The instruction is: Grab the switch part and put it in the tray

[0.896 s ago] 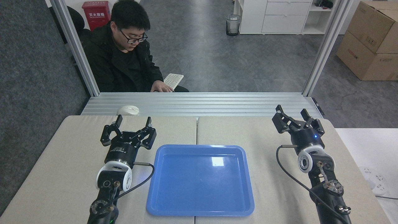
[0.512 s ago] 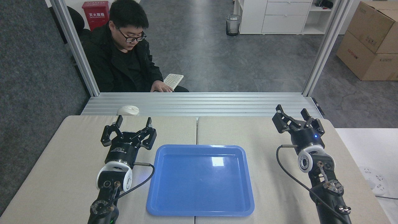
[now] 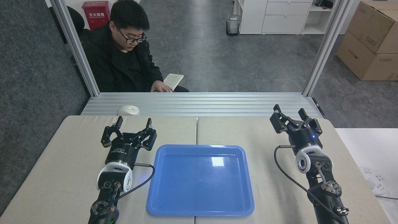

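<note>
While both my claws hover spread and empty, left gripper (image 3: 133,122) and right gripper (image 3: 289,111), the large glossy blue plastic tray (image 3: 158,199) lies bare between them. Switch part is nowhere visible; finding it comes first.

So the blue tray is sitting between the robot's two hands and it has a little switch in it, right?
Not quite. The blue tray does sit on the table between the left hand and the right hand, but it is empty. The head view shows only bare blue plastic with a patch of glare, and no switch part anywhere. Both hands are open and hold nothing.
</note>
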Available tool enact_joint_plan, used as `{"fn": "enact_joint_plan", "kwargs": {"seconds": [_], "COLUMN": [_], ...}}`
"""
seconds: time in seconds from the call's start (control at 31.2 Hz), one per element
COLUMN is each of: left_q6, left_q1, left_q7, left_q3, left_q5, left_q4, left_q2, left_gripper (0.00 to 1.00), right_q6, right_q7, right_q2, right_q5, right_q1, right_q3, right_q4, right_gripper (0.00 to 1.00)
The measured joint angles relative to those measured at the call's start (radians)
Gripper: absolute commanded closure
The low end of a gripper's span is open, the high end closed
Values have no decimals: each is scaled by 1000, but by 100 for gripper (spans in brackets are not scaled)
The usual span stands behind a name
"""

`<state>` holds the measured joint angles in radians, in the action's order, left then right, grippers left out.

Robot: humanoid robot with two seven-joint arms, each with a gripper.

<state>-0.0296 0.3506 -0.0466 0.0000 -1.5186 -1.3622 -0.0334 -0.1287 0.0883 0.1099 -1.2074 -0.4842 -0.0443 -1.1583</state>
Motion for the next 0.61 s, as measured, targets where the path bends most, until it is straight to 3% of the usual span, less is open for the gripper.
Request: {"fn": "enact_joint_plan", "kwargs": {"seconds": [0.61], "left_q6": [0], "left_q1": [-2], "left_q7": [3], "left_q3": [0], "left_q5": [1], "left_q4": [3], "left_q2": [-1], "left_gripper": [0], "right_q6": [-2], "right_q7": [2], "right_q2": [-10], "right_q5": [0], "right_q1": [4], "right_q3": [2], "right_q4": [-17], "right_gripper": [0]}}
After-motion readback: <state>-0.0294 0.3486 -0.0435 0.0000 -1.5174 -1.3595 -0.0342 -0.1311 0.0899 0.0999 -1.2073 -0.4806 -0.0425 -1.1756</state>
